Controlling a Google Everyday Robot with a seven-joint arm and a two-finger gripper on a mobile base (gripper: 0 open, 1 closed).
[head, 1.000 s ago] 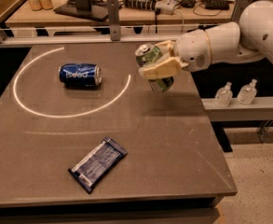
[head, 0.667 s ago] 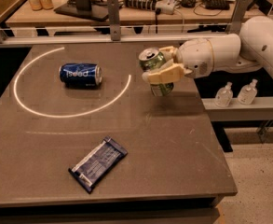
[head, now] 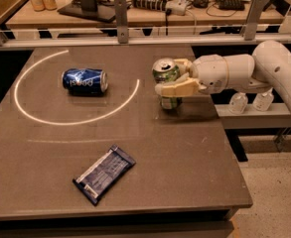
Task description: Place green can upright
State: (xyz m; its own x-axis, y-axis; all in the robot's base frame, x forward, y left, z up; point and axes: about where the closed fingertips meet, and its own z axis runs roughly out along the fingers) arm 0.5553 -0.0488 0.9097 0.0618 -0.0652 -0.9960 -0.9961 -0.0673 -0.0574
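The tool [head: 168, 77] has come down a little with the green can [head: 165, 72], which is now upright near the right edge of the tabletop [head: 194, 152]. Its pale markings cannot be read. The tool's fingers clasp the can's sides, hiding its middle. The blue can [head: 84, 81] lies sideways, its inverted white lettering seemingly Pepsi.

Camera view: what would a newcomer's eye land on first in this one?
First the white arm reaching in from the right, its gripper clamped on the upright green can near the table's right edge. Next, the blue can lying on its side inside a bright white arc at the back left, and the dark blue packet flat near the front.
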